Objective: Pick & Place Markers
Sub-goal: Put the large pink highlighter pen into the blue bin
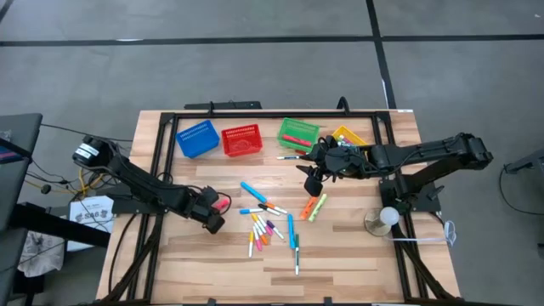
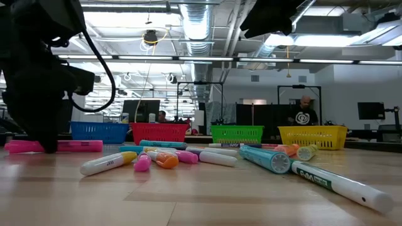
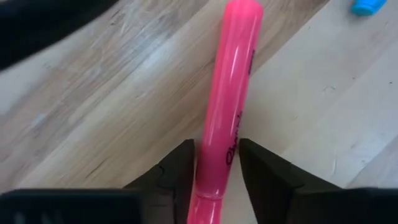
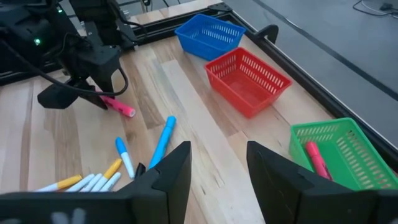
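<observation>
From above, the left gripper point(image 1: 216, 206) sat low near the table's point(image 1: 340, 255) left edge, over a pink marker point(image 1: 223, 202) lying apart from the loose pile of markers point(image 1: 270, 228) at the table's middle. The right gripper point(image 1: 313, 181) hung above the pile's far side, in front of four baskets ranged along the far edge: a blue basket point(image 1: 196, 138), a red basket point(image 1: 241, 140), a green basket point(image 1: 298, 134) and a yellow basket point(image 1: 349, 137).

At table height, the pink marker point(image 2: 59, 145) lay flat on the wood with the left arm's dark bulk over it.

The left wrist view showed the left gripper's fingers point(image 3: 180, 171) straddling the pink marker point(image 3: 225, 106) near its middle, close against its sides; whether they already pinched it I could not tell.

The right wrist view showed that gripper point(image 4: 217, 168) with its fingers apart and nothing between them, and a reddish marker already in the green basket point(image 4: 357, 158).

The main risk: the marker could swing or slip out on lifting. It could also roll away if one finger touched first.
</observation>
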